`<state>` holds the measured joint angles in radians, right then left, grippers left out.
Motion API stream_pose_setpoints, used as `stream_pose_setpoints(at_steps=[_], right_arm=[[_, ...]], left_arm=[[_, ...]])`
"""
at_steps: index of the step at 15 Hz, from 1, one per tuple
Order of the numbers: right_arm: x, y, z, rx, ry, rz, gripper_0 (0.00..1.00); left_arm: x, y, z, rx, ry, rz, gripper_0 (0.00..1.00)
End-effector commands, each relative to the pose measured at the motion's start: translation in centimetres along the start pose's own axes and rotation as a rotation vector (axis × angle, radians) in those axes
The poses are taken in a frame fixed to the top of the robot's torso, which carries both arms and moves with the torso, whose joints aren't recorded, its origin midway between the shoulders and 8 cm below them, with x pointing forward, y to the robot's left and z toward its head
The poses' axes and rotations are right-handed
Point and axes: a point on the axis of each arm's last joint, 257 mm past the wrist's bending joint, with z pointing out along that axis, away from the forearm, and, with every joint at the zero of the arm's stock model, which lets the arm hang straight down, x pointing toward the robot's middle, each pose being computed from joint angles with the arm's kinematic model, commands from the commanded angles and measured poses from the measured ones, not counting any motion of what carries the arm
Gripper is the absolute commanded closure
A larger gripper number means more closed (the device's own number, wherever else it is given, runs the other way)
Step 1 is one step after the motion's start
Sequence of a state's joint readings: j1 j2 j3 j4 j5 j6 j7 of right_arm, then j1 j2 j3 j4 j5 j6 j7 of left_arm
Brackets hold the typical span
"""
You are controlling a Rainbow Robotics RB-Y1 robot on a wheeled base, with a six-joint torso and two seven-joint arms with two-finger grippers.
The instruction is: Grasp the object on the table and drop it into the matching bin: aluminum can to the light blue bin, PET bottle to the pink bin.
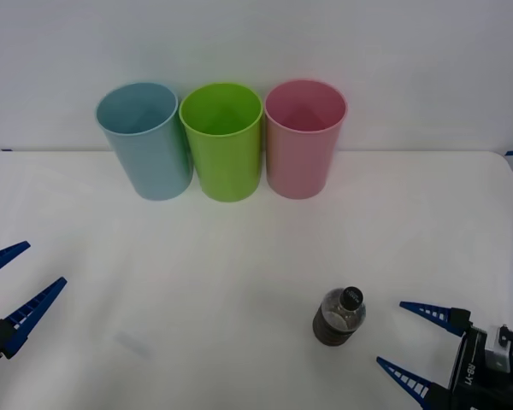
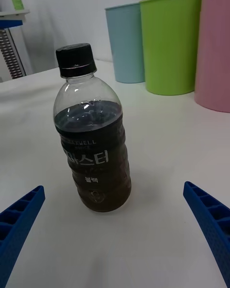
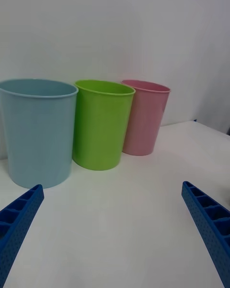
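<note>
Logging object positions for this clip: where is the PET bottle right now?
In the front view the PET bottle stands upright on the table, near the front on the robot's right, just left of the open right gripper and nearer than the pink bin.

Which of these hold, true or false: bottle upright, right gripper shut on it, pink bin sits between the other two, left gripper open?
1. The PET bottle stands upright on the table. True.
2. The right gripper is shut on the bottle. False: it is open, beside the bottle, not touching.
3. The pink bin is the middle bin. False: the green bin is in the middle, with the light blue bin on the other side.
4. The left gripper is open. True.
</note>
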<state>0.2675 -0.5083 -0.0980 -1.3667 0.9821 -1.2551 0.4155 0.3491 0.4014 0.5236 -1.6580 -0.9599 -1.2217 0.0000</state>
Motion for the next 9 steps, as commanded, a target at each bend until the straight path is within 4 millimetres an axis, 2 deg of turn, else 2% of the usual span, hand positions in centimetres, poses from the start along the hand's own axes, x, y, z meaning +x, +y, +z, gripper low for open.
stream_pose_setpoints(at_steps=[1,9], right_arm=[[0.2,0.6,1.2,-0.021,-0.001,-0.002,0.00],[0.5,1.6,4.1,-0.041,-0.006,-0.011,0.00]], left_arm=[[0.0,0.0,0.0,0.000,0.000,0.000,0.00],[0.0,0.0,0.0,0.000,0.000,0.000,0.00]])
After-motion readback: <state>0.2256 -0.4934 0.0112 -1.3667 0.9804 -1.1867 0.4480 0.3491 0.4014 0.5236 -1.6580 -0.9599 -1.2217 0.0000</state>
